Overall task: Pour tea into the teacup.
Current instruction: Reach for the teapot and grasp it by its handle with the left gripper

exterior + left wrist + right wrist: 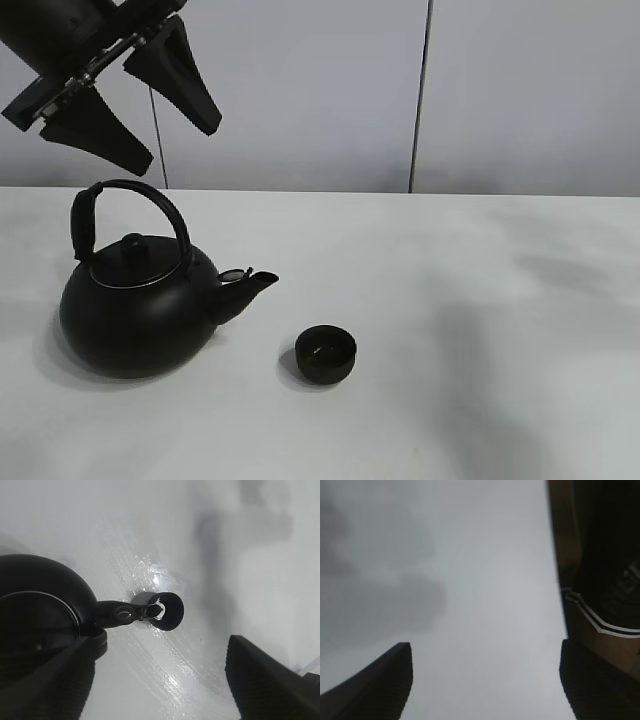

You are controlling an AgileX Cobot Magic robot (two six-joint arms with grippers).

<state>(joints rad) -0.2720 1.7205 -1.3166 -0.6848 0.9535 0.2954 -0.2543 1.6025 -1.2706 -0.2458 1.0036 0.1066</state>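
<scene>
The small round black teacup [326,355] stands on the white table [480,300], just right of the spout [250,285] of the big black kettle [135,315]. The kettle stands upright at the left with its arched handle up. My left gripper [175,145] hangs open and empty high above the kettle, touching nothing. In the left wrist view the kettle [35,625], its spout [117,614] and the teacup [167,611] lie below my open left gripper [160,645]. My right gripper [485,650] is open and empty over bare table; it is out of the exterior view.
Wet glints [145,575] mark the table beside the teacup. A grey panelled wall [420,90] runs behind the table. A dark brown object [600,570] fills one side of the right wrist view.
</scene>
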